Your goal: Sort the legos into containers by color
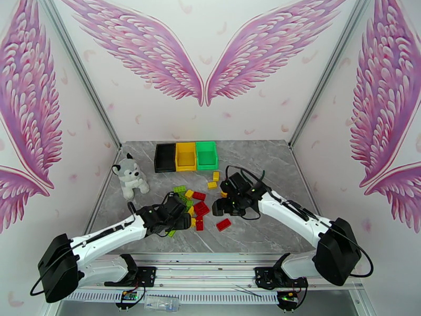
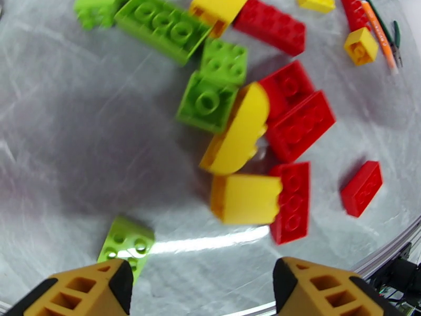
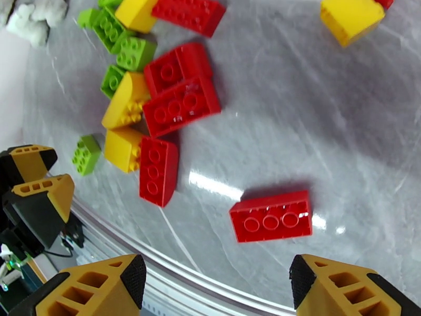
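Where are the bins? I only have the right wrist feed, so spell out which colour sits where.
Observer: On the top view they stand joined in a row at the far side of the table: black bin on the left, yellow bin in the middle, green bin on the right.
Operator: Report the left arm's grip.
Observer: On the left wrist view, the left arm's fingers stand wide apart with nothing between them.
Operator: Flag anything that isn't a brick.
Observer: The left wrist view shows a thin orange stick lying beside a small yellow brick, at the edge of the pile.
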Robot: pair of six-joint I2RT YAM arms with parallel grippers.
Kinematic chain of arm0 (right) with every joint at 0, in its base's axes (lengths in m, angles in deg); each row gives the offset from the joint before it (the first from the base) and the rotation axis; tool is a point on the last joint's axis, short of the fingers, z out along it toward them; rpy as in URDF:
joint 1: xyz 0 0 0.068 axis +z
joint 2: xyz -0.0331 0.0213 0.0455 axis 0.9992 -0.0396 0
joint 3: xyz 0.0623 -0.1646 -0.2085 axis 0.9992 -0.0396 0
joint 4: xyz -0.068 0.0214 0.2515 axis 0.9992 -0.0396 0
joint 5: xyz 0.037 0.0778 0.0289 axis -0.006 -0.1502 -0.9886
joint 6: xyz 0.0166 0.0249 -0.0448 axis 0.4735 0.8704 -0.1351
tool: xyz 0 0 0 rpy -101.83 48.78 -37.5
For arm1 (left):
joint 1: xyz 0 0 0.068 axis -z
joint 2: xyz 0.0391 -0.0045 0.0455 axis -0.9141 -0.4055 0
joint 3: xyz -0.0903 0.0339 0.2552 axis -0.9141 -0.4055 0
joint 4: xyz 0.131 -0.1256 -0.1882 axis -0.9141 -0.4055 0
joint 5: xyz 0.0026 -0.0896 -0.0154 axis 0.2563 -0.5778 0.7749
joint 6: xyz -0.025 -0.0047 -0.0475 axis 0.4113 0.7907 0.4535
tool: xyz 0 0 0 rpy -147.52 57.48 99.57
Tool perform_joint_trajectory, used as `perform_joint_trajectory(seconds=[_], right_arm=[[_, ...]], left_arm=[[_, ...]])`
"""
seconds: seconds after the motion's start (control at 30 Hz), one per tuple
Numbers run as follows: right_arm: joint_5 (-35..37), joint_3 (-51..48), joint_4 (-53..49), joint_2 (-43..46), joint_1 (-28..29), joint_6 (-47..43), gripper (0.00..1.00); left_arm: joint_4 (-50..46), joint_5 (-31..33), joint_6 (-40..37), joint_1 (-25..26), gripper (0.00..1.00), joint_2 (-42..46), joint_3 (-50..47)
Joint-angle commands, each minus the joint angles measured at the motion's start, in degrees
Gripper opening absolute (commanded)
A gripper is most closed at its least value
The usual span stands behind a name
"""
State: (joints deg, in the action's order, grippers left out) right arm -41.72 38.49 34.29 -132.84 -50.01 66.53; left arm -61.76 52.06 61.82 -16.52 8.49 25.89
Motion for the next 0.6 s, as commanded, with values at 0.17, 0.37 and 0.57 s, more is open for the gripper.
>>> perform_joint_trajectory(seconds=[0.17, 0.37, 0.57], right_arm=[[-2.12, -1.99, -0.94, 0.96, 1.31, -1.66, 0.81], [-2.49, -0.85, -1.17, 0.09, 1.39, -2.07, 0.82], [-2.35, -0.58, -1.38, 0.18, 1.4, -1.9, 0.81]], left_arm=[[-3.2, 4.83, 1.9, 0.82, 0.82, 3.04, -4.88], [0.53, 3.75, -1.33, 0.8, 0.82, -3.97, -4.57], [3.18, 3.18, -1.94, 0.19, 0.79, -8.01, -5.1]])
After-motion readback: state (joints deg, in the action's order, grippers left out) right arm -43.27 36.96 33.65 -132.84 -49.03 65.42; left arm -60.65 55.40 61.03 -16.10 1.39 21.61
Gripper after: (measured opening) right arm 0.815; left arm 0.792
